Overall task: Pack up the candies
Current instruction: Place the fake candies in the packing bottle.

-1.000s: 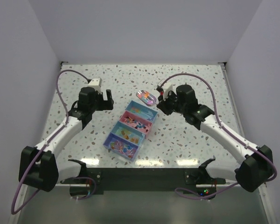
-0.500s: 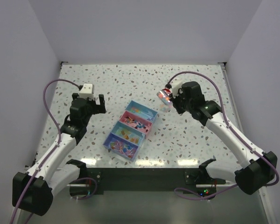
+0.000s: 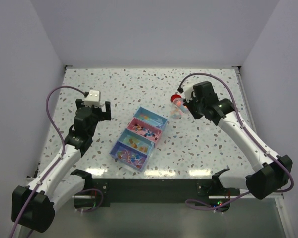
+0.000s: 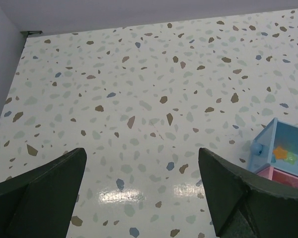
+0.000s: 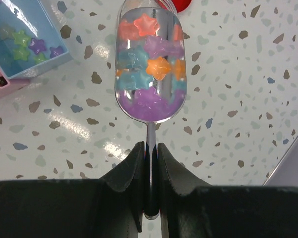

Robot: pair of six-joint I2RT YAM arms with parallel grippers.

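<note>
Right tool (image 5: 149,148) is pinched tight on the thin handle of a clear plastic oblong scoop (image 5: 149,130), loaded with small star-shaped candies in mixed colours (image 5: 159,64) (orange, pink, blue, purple). Scoop's long axis runs straight out from the tool, rounded tip pointing away from the fingers, open face toward the wrist camera. A round red lid (image 5: 176,4) shows just past that tip. Scoop is over the speckled terrazzo desk (image 4: 139,89), just beside the far right corner of the blue and pink four-compartment plastic tray (image 4: 264,148); can't tell if it touches the desk. More candies lie in the tray compartments, green and purple stars in the end one nearest the scoop. From the top view, the tray's long axis goes diagonally, near-left to far-right, mid-desk between the arms. Left tool (image 4: 141,153) is spread wide, nothing in it, over bare desk to the tray's left, well apart from the scoop.
</note>
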